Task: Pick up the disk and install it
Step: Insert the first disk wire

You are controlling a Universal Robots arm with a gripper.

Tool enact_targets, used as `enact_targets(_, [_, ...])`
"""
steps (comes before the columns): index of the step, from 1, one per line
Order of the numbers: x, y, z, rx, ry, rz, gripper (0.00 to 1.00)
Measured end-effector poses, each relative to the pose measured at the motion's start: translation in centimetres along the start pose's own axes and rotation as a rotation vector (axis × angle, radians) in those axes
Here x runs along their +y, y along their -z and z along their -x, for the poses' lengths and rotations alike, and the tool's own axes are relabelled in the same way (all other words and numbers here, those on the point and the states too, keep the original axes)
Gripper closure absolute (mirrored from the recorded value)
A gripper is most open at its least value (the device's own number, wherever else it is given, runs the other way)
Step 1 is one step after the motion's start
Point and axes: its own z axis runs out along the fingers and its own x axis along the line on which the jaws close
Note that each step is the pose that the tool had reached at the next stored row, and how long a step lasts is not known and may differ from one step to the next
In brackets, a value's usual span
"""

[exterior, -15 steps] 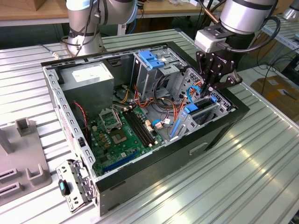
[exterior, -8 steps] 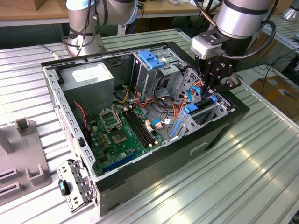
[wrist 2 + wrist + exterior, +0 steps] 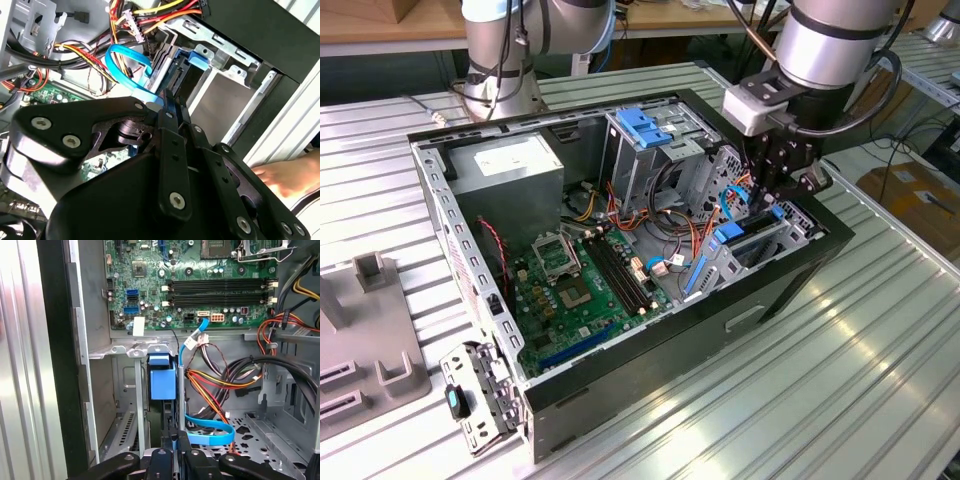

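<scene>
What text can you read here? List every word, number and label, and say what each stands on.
No text can be read.
On the power supply box, the white label: print too small.
On the motherboard, the white sticker: nothing legible.
The motherboard's own printed markings: too small.

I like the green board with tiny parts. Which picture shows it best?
The first wrist view: the green board faces the camera, its slots and chips plain. The exterior view shows it slanted, inside the case. The second wrist view catches a sliver behind cables.
</scene>
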Motion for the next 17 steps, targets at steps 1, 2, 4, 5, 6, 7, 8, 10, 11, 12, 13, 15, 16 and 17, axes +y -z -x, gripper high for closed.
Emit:
enact_targets(1, [0.14,-0.11,-0.06,-0.0007,0.001,-0.0047,0.84])
enact_targets(2, [0.29,-0.23,-0.08,-0.0009,0.004,-0.0080,0.84])
enact_targets(4, [0.50,-0.40,-0.09,-0.0037,0.011,-0.0172,0.84])
enact_targets(5, [0.51,-0.43,-0.08,-0.0045,0.013,-0.0197,0.84])
enact_targets(6, [0.52,-0.43,-0.08,-0.0046,0.014,-0.0207,0.84])
enact_targets(7, [0.52,-0.43,-0.08,-0.0048,0.014,-0.0208,0.84])
enact_targets(8, [0.52,-0.44,-0.08,-0.0049,0.014,-0.0208,0.84])
enact_targets(10, [0.53,-0.44,-0.08,-0.0049,0.014,-0.0208,0.84])
enact_targets(11, [0.53,-0.47,-0.08,-0.0052,0.014,-0.0209,0.84])
enact_targets(12, [0.54,-0.51,-0.06,-0.0054,0.015,-0.0209,0.84])
enact_targets(13, [0.59,-0.56,-0.06,-0.0052,0.015,-0.0209,0.84])
enact_targets(15, [0.63,-0.67,-0.06,-0.0066,0.024,-0.0222,0.84])
enact_targets(16, [0.64,-0.69,-0.05,-0.0089,0.035,-0.0230,0.84])
enact_targets(17, [0.64,-0.70,-0.05,-0.0106,0.044,-0.0235,0.84])
